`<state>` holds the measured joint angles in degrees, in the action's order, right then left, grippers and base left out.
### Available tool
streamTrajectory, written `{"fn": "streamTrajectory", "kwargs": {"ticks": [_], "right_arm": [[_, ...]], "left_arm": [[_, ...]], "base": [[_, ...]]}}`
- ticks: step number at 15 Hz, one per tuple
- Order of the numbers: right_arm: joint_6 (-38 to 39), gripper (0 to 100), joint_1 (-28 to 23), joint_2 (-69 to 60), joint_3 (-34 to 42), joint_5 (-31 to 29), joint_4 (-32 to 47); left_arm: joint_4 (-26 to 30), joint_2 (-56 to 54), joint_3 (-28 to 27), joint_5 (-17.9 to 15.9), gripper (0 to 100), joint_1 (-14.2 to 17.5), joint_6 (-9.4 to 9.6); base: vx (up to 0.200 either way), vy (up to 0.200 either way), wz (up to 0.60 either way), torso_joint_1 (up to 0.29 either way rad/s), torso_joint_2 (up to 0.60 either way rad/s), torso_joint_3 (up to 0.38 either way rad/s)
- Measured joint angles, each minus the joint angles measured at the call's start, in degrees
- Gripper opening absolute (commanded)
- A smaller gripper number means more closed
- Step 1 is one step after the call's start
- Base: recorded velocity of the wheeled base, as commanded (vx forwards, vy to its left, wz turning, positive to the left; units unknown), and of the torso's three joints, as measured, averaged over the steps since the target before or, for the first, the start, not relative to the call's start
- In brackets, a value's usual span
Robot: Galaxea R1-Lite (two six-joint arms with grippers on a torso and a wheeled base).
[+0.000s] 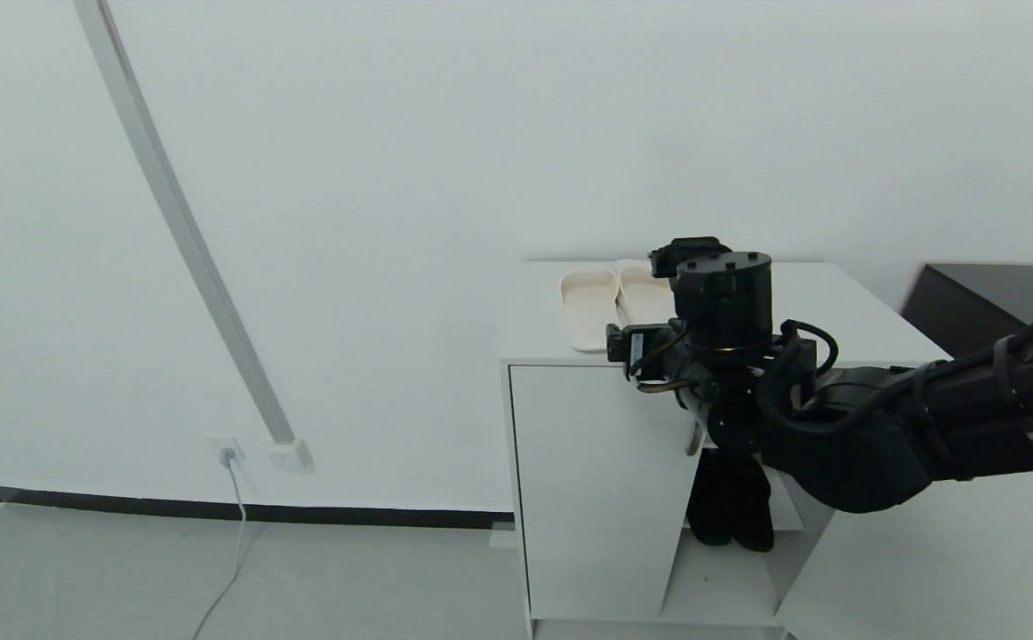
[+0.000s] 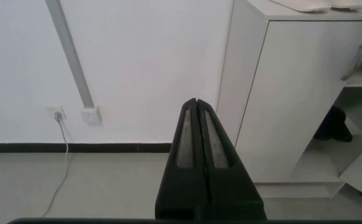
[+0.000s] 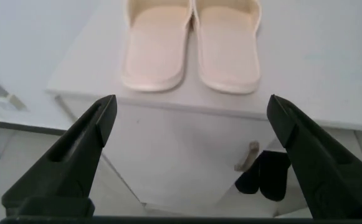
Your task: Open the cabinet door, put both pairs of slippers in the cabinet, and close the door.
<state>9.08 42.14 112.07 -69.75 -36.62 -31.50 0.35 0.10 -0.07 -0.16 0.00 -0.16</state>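
Holds right gripper (image 3: 192,106) wide open, empty, squared on cream slippers (image 3: 156,43) at 12 o'clock atop cabinet (image 1: 596,480), ready to grab, with black slippers (image 1: 730,507) shelved inside. Holds left gripper (image 2: 196,109) pinched closed, empty, clear of work.

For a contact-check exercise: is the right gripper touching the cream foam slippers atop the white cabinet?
Apart. Right wrist view: white cabinet top shows between the right gripper, jaws open, and the cream foam slippers.
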Motion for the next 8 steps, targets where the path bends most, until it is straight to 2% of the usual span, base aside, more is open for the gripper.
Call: {"fn": "streamTrajectory", "kwargs": {"ticks": [7, 8], "right_arm": [[0.6, 100, -0.5, 2.76, -0.33, 0.83, -1.96], [0.6, 100, -0.52, 3.4, -0.59, 1.26, -2.35]], "left_arm": [[-0.11, 0.0, -0.02, 0.02, 0, 0.0, -0.05], [-0.06, 0.0, -0.02, 0.11, 0, 0.0, -0.13]], "base": [[0.2, 0.0, 0.0, 0.004, 0.0, 0.002], [0.0, 0.0, 0.0, 0.0, 0.0, 0.0]]}}
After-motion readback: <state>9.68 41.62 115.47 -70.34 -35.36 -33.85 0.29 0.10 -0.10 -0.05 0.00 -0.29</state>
